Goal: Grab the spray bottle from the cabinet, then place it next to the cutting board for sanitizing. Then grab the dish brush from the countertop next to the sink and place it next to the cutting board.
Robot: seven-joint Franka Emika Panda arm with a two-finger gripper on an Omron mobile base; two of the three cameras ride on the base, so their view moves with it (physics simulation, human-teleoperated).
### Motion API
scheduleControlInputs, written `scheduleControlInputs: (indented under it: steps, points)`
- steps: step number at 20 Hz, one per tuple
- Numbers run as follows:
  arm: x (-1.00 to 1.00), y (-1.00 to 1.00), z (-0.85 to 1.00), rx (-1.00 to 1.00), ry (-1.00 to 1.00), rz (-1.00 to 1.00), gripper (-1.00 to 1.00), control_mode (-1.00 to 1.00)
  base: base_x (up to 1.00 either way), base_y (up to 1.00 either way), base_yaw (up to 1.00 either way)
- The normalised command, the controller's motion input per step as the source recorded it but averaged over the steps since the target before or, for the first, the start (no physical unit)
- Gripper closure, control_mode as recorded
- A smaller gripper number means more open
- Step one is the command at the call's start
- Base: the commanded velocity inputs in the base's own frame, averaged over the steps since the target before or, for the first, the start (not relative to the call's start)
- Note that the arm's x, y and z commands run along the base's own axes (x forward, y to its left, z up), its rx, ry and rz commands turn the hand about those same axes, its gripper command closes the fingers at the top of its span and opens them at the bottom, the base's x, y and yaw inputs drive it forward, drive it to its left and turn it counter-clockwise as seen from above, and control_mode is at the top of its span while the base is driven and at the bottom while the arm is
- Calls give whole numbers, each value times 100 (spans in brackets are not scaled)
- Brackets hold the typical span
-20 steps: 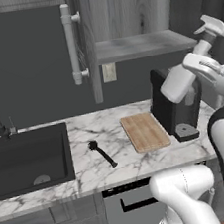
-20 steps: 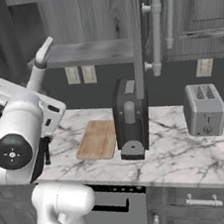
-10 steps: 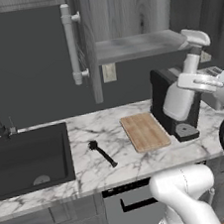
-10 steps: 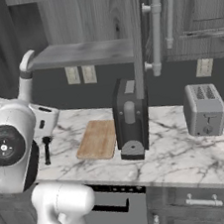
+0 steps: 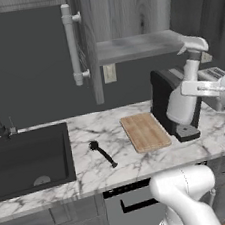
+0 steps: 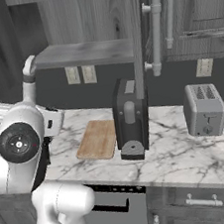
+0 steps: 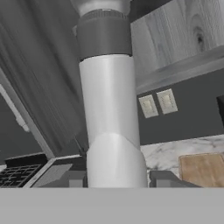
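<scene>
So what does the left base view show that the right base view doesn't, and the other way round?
Left base view alone: the sink and the dish brush lying on the countertop between sink and cutting board. Right base view alone: the full toaster. Both share the cutting board, coffee machine, cabinet shelf and the raised spray bottle.

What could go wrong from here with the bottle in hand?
The bottle hangs tilted in the gripper clear of the coffee machine; lowering toward the board could clip the machine. Set down tilted, the tall slim bottle may well tip over. The brush lies left of the board, likely clear.
</scene>
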Motion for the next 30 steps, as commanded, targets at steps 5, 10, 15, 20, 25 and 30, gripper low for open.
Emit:
scheduleControlInputs:
  steps: [5, 10, 15, 20, 25, 30]
  points:
    - [44, 13, -97, 14, -7, 0, 100, -100, 0, 0, 0]
    - [66, 21, -95, 5, 0, 0, 100, -100, 0, 0, 0]
    - [64, 48, -68, 1, -12, 0, 100, -100, 0, 0, 0]
    - [61, 65, -44, 0, -20, -6, 100, -100, 0, 0, 0]
    - [63, 46, -49, 0, -12, -7, 100, -100, 0, 0, 0]
    - [60, 1, -43, 0, -1, -3, 100, -100, 0, 0, 0]
